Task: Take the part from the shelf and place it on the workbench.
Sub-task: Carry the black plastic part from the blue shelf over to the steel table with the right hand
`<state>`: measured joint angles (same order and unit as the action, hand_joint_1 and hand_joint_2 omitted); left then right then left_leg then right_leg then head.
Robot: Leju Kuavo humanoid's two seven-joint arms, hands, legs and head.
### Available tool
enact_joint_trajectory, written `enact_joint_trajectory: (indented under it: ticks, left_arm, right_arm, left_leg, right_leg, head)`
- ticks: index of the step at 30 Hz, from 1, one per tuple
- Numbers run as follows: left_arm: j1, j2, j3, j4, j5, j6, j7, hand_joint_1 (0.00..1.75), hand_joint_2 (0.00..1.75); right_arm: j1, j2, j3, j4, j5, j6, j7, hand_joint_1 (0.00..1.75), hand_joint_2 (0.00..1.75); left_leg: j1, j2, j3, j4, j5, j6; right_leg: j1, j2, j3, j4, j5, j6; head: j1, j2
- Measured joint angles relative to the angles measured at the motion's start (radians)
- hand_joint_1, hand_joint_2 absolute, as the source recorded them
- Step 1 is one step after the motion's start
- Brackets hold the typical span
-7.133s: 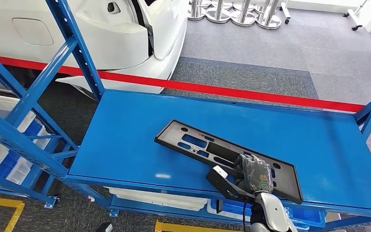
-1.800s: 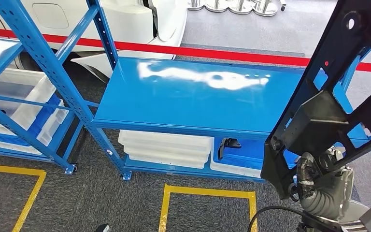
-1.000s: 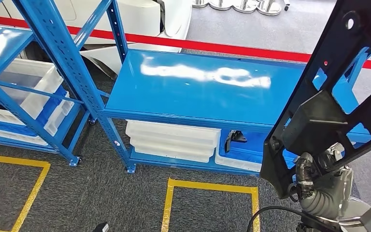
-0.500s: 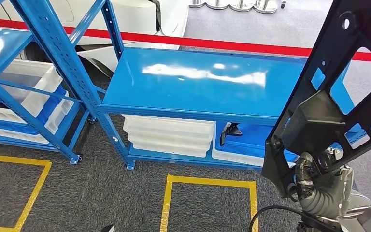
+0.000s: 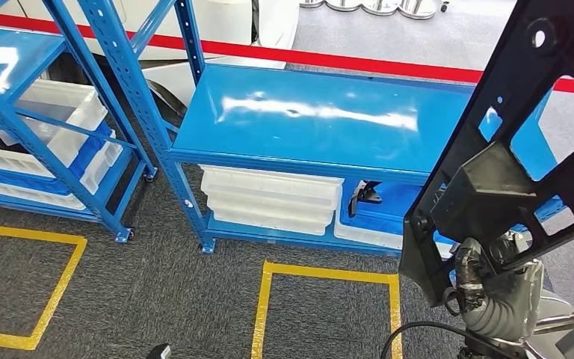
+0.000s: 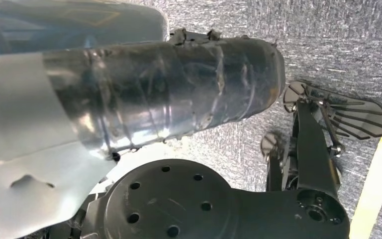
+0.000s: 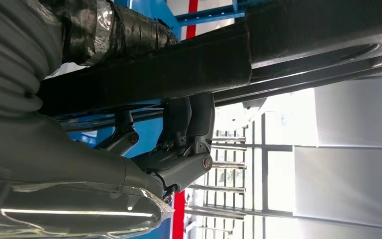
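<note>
The long black plastic part (image 5: 523, 112), a frame with cut-outs and a boxy lug, stands tilted up close in front of me at the right. My right hand (image 5: 497, 288) grips its lower end from beneath. In the right wrist view the dark fingers (image 7: 189, 124) wrap around the part's black bar (image 7: 278, 55). The blue shelf top (image 5: 321, 120) where it lay is farther off, to the left of the part. My left hand's taped cover (image 6: 154, 99) hangs over grey carpet, and its fingers are in view.
White bins (image 5: 269, 198) and a blue bin sit under the shelf top. A second blue rack with white bins (image 5: 60, 112) stands at the left. Yellow floor lines (image 5: 329, 273) mark the carpet. A red tape line (image 5: 359, 63) and a white car body lie behind.
The part has come off the shelf top and is raised in my right hand. Over the last second the whole picture shifts as the camera moves; the part stays gripped.
</note>
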<state>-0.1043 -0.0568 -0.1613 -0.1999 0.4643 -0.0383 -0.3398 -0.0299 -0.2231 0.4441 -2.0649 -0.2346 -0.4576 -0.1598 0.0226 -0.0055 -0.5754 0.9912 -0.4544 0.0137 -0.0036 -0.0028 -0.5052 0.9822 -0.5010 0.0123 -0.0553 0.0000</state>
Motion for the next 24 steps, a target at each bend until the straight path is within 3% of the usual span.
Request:
enact_joint_trajectory:
  ticks: [1, 4, 6, 9, 10, 11, 13, 15, 17, 19, 21, 23, 24]
  left_arm:
    - [0.0, 0.0, -0.001, 0.0, 0.0, -0.001, 0.0, 0.0, 0.0]
    - [0.0, -0.002, -0.005, 0.0, 0.002, -0.003, -0.001, 0.0, 0.0]
    - [0.0, 0.0, -0.006, 0.0, 0.003, -0.004, -0.002, 0.0, 0.0]
    - [0.002, 0.011, -0.007, 0.0, 0.005, -0.002, -0.002, 0.0, 0.0]
    - [0.002, 0.015, -0.007, 0.0, 0.006, -0.001, -0.001, 0.0, 0.0]
    - [0.003, 0.018, -0.008, 0.0, 0.007, -0.001, -0.001, 0.0, 0.0]
    - [0.004, 0.022, -0.008, 0.0, 0.009, 0.0, -0.001, 0.0, 0.0]
    - [0.003, 0.024, -0.008, 0.0, 0.01, 0.001, -0.001, 0.0, 0.0]
    - [0.004, 0.024, -0.009, 0.0, 0.01, 0.003, 0.0, 0.0, 0.0]
    - [0.005, 0.024, -0.009, 0.0, 0.01, 0.003, 0.0, 0.0, 0.0]
    - [0.003, 0.02, -0.011, 0.0, 0.011, 0.004, 0.0, 0.0, 0.0]
    - [0.002, 0.012, -0.011, 0.0, 0.012, 0.005, 0.0, 0.0, 0.0]
    - [0.003, 0.008, -0.011, 0.0, 0.013, 0.006, 0.0, 0.0, 0.0]
  right_arm:
    - [-0.001, 0.0, 0.0, 0.0, -0.001, 0.001, -0.001, 1.75, 1.75]
    - [0.0, 0.0, -0.001, 0.0, -0.016, 0.005, -0.007, 1.75, 1.75]
    - [0.001, 0.001, -0.001, 0.0, -0.028, 0.008, -0.012, 1.75, 1.75]
    - [0.004, 0.004, -0.001, 0.002, -0.038, 0.012, -0.016, 1.75, 1.75]
    - [0.005, 0.004, -0.001, 0.003, -0.039, 0.013, -0.017, 1.75, 1.75]
    - [0.005, 0.005, -0.001, 0.004, -0.04, 0.014, -0.017, 1.75, 1.75]
    - [0.006, 0.005, -0.001, 0.005, -0.04, 0.016, -0.018, 1.75, 1.75]
    - [0.005, 0.006, -0.001, 0.005, -0.04, 0.018, -0.019, 1.75, 1.75]
    - [0.004, 0.006, -0.001, 0.005, -0.041, 0.019, -0.02, 1.75, 1.75]
    - [0.006, 0.007, -0.002, 0.005, -0.04, 0.019, -0.02, 1.75, 1.75]
    - [0.006, 0.007, -0.003, 0.005, -0.04, 0.019, -0.021, 1.75, 1.75]
    - [0.006, 0.007, -0.003, 0.005, -0.04, 0.019, -0.022, 1.75, 1.75]
    - [0.005, 0.007, -0.003, 0.005, -0.041, 0.02, -0.022, 1.75, 1.75]
  left_leg:
    - [0.001, 0.002, -0.002, -0.001, 0.004, -0.006]
    - [0.004, 0.008, -0.006, -0.006, 0.01, -0.024]
    - [0.003, 0.009, -0.025, 0.041, -0.031, -0.03]
    - [0.001, 0.006, -0.093, 0.225, -0.14, -0.03]
    - [0.0, 0.005, -0.102, 0.261, -0.152, -0.031]
    - [0.0, 0.004, -0.094, 0.262, -0.145, -0.031]
    - [0.001, -0.01, -0.027, 0.158, -0.092, -0.03]
    - [0.004, -0.05, 0.037, 0.044, -0.062, -0.024]
    - [0.002, -0.064, 0.05, 0.014, -0.063, -0.016]
    - [0.002, -0.04, 0.048, 0.012, -0.057, -0.005]
    - [0.007, -0.016, 0.048, 0.007, -0.05, 0.005]
    - [0.007, 0.004, 0.046, 0.005, -0.047, 0.01]
    - [0.007, 0.016, 0.045, 0.005, -0.047, 0.011]
  right_leg:
    - [0.003, 0.0, 0.014, -0.03, 0.004, -0.005]
    - [0.007, 0.005, 0.01, -0.05, 0.02, -0.017]
    - [0.004, 0.01, 0.011, -0.07, 0.039, -0.027]
    - [0.005, 0.02, -0.001, -0.07, 0.052, -0.035]
    - [0.006, 0.026, -0.007, -0.065, 0.053, -0.035]
    - [0.006, 0.033, -0.014, -0.058, 0.054, -0.035]
    - [0.006, 0.051, -0.028, -0.039, 0.052, -0.032]
    - [0.007, 0.071, -0.046, -0.015, 0.048, -0.023]
    - [0.006, 0.089, -0.062, -0.001, 0.049, -0.011]
    - [0.002, 0.103, -0.071, 0.001, 0.054, 0.001]
    - [0.003, 0.072, -0.095, 0.042, 0.029, 0.012]
    - [-0.002, 0.023, -0.148, 0.159, -0.03, 0.025]
    - [-0.007, 0.011, -0.18, 0.228, -0.058, 0.031]
  head:
    - [0.0, 0.0]
    - [-0.001, 0.0]
    - [-0.003, 0.0]
    - [-0.004, 0.0]
    - [-0.004, 0.0]
    - [-0.004, 0.0]
    - [-0.004, 0.0]
    - [-0.003, 0.0]
    - [-0.003, 0.0]
    - [-0.003, 0.0]
    - [0.001, 0.0]
    - [0.007, 0.0]
    - [0.008, 0.0]
